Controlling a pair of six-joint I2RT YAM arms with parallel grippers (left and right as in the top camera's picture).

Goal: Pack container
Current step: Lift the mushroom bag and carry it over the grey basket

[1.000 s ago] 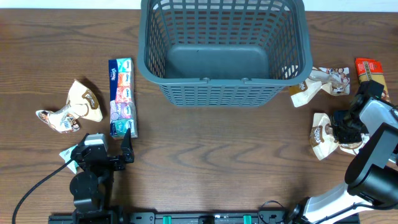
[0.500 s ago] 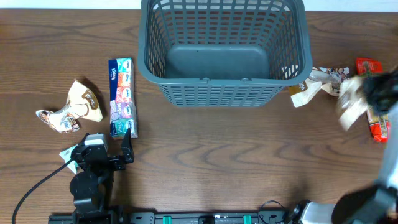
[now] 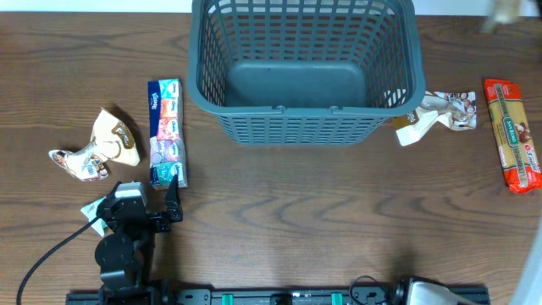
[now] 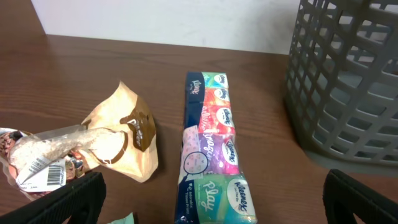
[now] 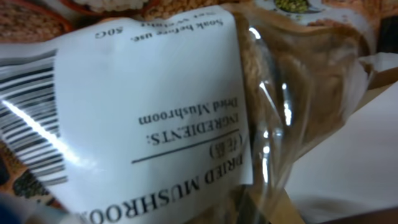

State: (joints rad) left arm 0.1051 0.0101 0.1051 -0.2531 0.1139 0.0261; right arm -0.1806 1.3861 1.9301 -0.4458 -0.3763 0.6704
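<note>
Even, bright overhead light on the wooden surface (image 3: 339,212), grain sharp, a soft shadow just under the container (image 3: 305,68). A pale motion smear (image 3: 506,10) blurs the top right corner. In my left wrist view the tissue pack (image 4: 211,155) is crisp; the fingers (image 4: 62,202) of my left tool (image 4: 211,202) are dark and soft. A packet (image 5: 155,112) fills my right wrist view, out of focus, with white glare streaks on its clear film

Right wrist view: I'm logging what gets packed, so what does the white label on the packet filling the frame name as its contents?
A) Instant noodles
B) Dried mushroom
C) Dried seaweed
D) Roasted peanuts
B: the white label on the dried mushroom packet reads "Ingredients: Dried Mushroom", printed upside down in this view.
</note>
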